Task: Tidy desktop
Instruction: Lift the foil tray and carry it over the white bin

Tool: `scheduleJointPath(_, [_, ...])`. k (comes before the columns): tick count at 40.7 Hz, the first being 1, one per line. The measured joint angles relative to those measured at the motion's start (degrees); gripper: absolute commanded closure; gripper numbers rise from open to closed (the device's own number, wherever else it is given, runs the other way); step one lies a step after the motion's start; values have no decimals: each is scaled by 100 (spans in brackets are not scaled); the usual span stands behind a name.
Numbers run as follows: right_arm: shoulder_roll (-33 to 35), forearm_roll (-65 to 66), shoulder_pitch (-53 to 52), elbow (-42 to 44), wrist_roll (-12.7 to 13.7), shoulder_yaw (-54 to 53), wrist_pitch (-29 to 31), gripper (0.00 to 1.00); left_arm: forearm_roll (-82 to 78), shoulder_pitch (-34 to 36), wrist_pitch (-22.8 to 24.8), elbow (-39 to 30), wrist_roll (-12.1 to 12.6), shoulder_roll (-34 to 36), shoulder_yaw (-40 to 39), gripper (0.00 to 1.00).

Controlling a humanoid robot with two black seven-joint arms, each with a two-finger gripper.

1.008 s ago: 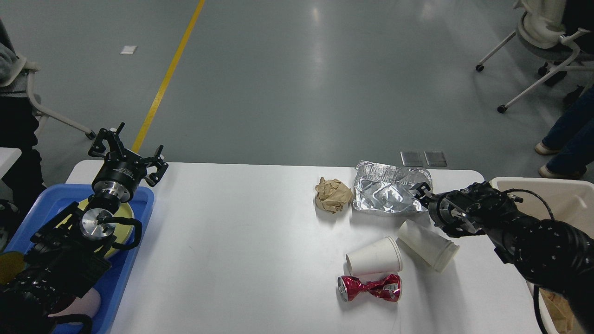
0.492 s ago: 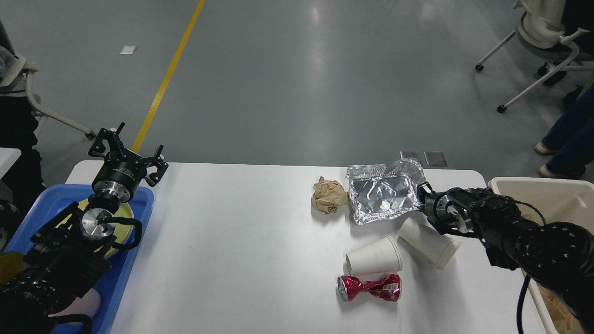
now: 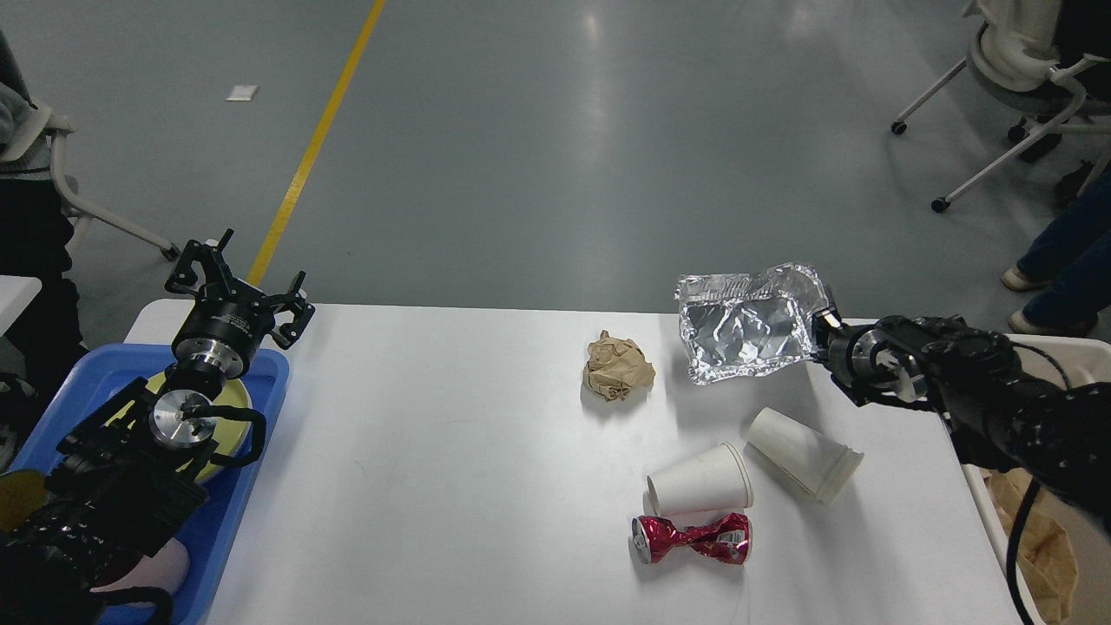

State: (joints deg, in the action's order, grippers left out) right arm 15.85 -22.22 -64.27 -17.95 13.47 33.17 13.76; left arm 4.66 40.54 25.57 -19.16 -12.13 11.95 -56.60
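The white desktop (image 3: 451, 451) fills the lower view. My right gripper (image 3: 823, 323) is shut on the right edge of a crumpled foil tray (image 3: 746, 325) and holds it lifted above the desktop's far right part. On the desktop lie a crumpled brown paper ball (image 3: 618, 366), two white paper cups on their sides (image 3: 701, 479) (image 3: 803, 455) and a crushed red can (image 3: 692, 538). My left gripper (image 3: 239, 282) is open and empty above the far end of the blue tray (image 3: 260, 369).
The blue tray at the left holds a yellow plate (image 3: 227, 406). A beige bin (image 3: 1063, 538) with brown paper in it stands off the desktop's right edge. Chairs and a person's legs (image 3: 1063, 252) are at the far right.
My right gripper has lifted the foil tray off the desktop and carried it up and to the right. The left arm has not moved.
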Motion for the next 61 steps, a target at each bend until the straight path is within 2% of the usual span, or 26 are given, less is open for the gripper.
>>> scheduleJointPath(4, [524, 32, -519, -1, 2, 8, 831, 100, 1, 0, 0, 0, 0, 0, 0, 2])
scheduleJointPath(6, [755, 89, -962, 10, 2, 42, 1480, 100, 0, 0, 0, 0, 0, 0, 0, 2])
scheduleJointPath(11, [878, 412, -1813, -39, -4, 71, 2458, 100, -1, -1, 0, 0, 0, 0, 0, 2])
scheduleJointPath(17, [769, 1067, -2569, -354, -32, 77, 3046, 100, 1, -2, 0, 0, 0, 1, 0, 2])
scheduleJointPath(19, [710, 1525, -2983, -846, -58, 88, 3227, 100, 0, -2, 0, 0, 0, 1, 0, 2])
scheduleJointPath(23, [702, 2175, -3546, -1799, -68, 144, 3325, 100, 0, -2, 0, 0, 0, 1, 0, 2])
scheduleJointPath(26, [720, 2570, -3992, -2826, -71, 176, 3333, 100, -1, -3, 0, 0, 0, 1, 0, 2])
scheduleJointPath(27, [770, 2722, -4267, -3637, -59, 192, 3288, 100, 0, -2, 0, 0, 0, 1, 0, 2])
scheduleJointPath(32, [914, 2942, -4831, -5347, -5, 226, 2984, 100, -1, -3, 0, 0, 0, 1, 0, 2])
scheduleJointPath(35, [974, 3186, -5040, -5895, 6, 296, 2846, 100, 1, -2, 0, 0, 0, 1, 0, 2])
scheduleJointPath(39, [1137, 3835, -5156, -6185, 5, 530, 2778, 100, -1, -3, 0, 0, 0, 1, 0, 2])
scheduleJointPath(43, [1338, 4255, -4967, -6146, 4, 850, 2708, 100, 0, -3, 0, 0, 0, 1, 0, 2])
scheduleJointPath(48, [1783, 4782, -4300, -5320, -14, 1087, 2578, 100, -1, -3, 0, -1, 0, 1, 0, 2])
scheduleJointPath(57, [1918, 4921, -2898, -2658, -59, 1093, 2406, 100, 0, -3, 0, -1, 0, 0, 0, 2])
scheduleJointPath(61, [1812, 4883, -1980, -1321, -58, 1080, 1855, 100, -1, -3, 0, 0, 0, 0, 0, 2])
